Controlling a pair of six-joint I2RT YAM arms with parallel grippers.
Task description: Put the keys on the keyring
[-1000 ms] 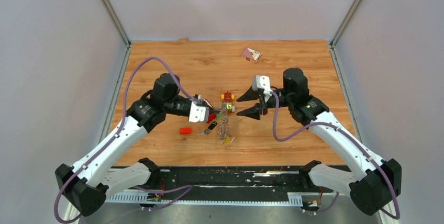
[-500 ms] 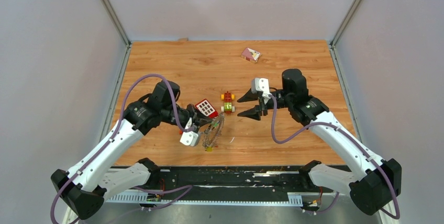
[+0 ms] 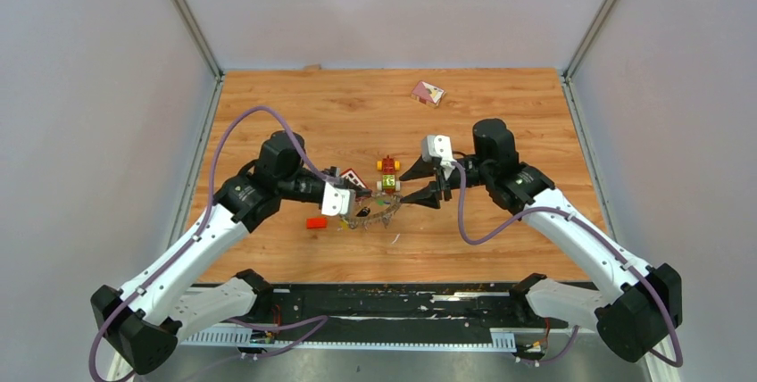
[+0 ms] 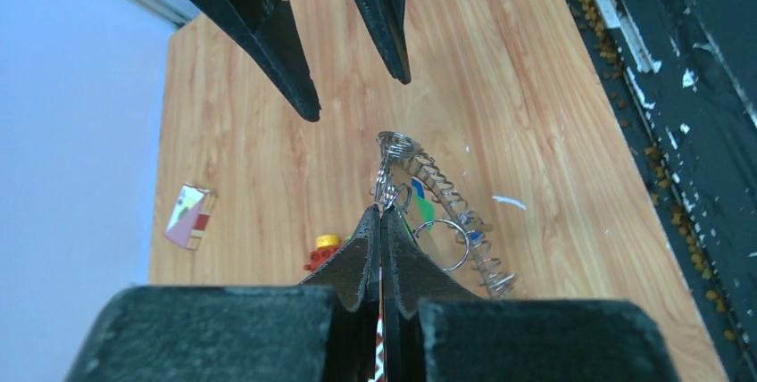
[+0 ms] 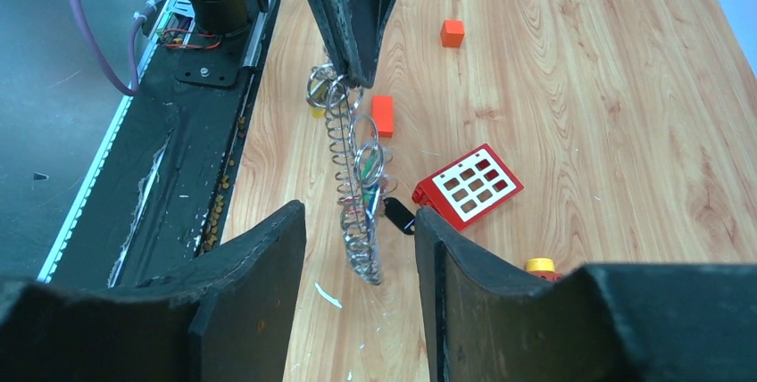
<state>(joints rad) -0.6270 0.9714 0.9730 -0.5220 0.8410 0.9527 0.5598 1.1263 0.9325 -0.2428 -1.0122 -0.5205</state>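
Near side of the toy car (image 3: 388, 174): the keyring (image 4: 446, 212) is held up between two end effectors over the desk (image 3: 518, 123).
Left of the car, the left end effector (image 4: 381, 226) is clamped tight on one end of the keyring, which carries keys (image 4: 425, 211) with green and blue heads. Right of the car, the right end effector (image 5: 359, 211) stands wide apart, its fingers (image 5: 259, 284) either side of the ring's other end without touching it. A red brick (image 5: 383, 115) lies left of the car.
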